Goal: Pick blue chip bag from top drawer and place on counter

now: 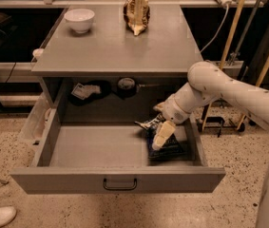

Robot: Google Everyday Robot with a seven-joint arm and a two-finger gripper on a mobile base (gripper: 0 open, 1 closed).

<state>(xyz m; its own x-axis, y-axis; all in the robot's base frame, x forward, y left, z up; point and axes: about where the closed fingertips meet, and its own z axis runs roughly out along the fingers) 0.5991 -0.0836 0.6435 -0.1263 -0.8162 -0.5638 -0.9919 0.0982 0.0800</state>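
Observation:
The top drawer (pixel 77 178) is pulled wide open, with a small dark handle at the middle of its front panel. The blue chip bag (pixel 170 149) lies flat on the drawer floor at the right, near the front. My gripper (pixel 154 136) reaches down into the drawer from the right and sits over the bag's left part, touching or just above it. The white arm hides part of the bag. The grey counter (pixel 110 46) is the cabinet top above the drawer.
On the counter stand a white bowl (pixel 79 19) at the back left and a brown-and-cream wrinkled bag (pixel 136 12) at the back middle. Dark items (pixel 124 86) lie on the shelf behind the drawer. Wooden poles (pixel 234 27) stand at the right.

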